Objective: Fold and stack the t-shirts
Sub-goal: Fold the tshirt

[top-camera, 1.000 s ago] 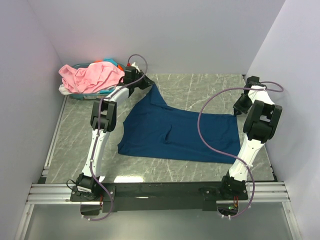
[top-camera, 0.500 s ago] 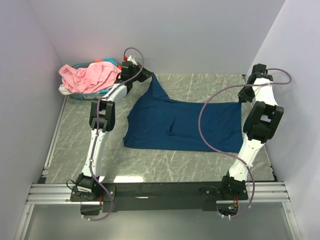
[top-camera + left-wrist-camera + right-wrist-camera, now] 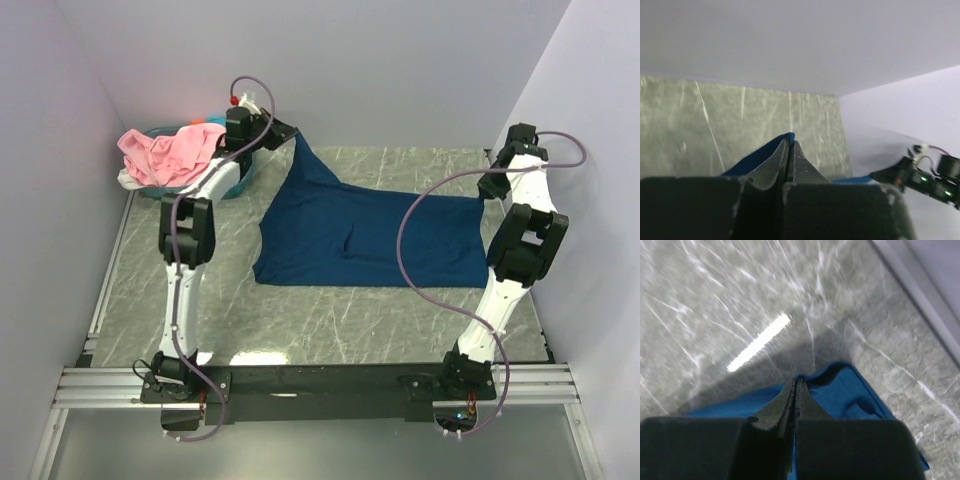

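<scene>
A dark navy t-shirt (image 3: 360,240) hangs stretched between my two grippers, its lower part dragging on the marble table. My left gripper (image 3: 292,137) is raised at the back left, shut on one corner of it; blue cloth (image 3: 760,156) shows at the closed fingertips (image 3: 789,145). My right gripper (image 3: 484,195) is at the back right, shut on the other corner (image 3: 850,390), jaws pressed together (image 3: 796,385). A light pink t-shirt (image 3: 175,152) lies heaped on a teal basket at the back left, with pale cloth (image 3: 128,178) under it.
The teal basket (image 3: 238,178) stands in the back left corner by the wall. White walls close in the table (image 3: 330,320) on three sides. A metal rail (image 3: 300,385) runs along the near edge by the arm bases.
Both grippers have lifted and moved toward the back wall, pulling the navy shirt up and away from the near edge; its left corner now rises higher.
</scene>
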`<state>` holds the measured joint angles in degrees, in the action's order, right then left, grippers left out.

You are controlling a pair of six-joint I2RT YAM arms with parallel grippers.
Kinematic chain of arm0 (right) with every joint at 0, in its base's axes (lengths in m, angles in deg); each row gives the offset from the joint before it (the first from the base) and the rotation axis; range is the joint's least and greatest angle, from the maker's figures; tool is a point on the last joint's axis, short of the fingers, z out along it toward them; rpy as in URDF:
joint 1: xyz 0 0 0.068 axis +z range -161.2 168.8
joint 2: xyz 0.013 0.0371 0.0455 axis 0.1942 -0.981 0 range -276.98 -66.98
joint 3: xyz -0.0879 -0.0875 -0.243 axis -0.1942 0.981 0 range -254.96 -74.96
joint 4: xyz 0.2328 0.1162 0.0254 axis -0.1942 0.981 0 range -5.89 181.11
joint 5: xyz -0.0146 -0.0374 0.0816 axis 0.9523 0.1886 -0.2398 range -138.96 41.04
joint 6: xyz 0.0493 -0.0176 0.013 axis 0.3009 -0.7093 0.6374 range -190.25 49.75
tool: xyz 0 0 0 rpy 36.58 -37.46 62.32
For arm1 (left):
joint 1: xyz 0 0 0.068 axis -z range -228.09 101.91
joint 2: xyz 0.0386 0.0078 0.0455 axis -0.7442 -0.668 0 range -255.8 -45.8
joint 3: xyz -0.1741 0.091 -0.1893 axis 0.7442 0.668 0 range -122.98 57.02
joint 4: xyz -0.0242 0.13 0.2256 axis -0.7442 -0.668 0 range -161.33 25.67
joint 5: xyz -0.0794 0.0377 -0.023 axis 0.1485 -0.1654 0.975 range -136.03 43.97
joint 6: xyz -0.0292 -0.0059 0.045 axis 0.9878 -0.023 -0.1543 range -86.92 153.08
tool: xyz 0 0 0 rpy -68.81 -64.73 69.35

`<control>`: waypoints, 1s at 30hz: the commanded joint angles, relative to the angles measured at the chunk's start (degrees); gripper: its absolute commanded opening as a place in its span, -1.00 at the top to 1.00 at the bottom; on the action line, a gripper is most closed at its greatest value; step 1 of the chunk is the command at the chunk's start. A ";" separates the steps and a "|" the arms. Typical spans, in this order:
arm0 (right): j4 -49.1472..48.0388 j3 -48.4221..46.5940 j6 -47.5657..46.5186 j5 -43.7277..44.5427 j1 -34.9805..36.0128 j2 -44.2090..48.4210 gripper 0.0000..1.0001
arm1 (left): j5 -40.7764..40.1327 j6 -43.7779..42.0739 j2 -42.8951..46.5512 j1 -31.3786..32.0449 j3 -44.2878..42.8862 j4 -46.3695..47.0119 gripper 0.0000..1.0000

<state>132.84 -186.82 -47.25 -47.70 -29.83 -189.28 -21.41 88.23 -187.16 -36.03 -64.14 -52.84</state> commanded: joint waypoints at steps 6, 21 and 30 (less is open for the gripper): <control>-5.05 9.36 -3.05 0.76 -0.35 9.79 1.00 | 0.08 -5.14 23.39 0.69 19.37 -5.68 0.99; -9.18 27.63 -4.81 3.58 -0.35 21.57 1.00 | -2.91 -4.01 42.99 2.71 41.69 -17.02 0.99; -11.29 34.95 -4.81 5.77 -0.35 24.92 1.00 | -3.09 -0.58 52.05 3.24 51.10 -18.16 0.99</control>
<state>124.34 -152.72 -51.31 -44.32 -29.83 -167.58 -23.99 86.27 -139.91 -33.19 -15.18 -71.38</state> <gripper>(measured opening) 0.008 0.013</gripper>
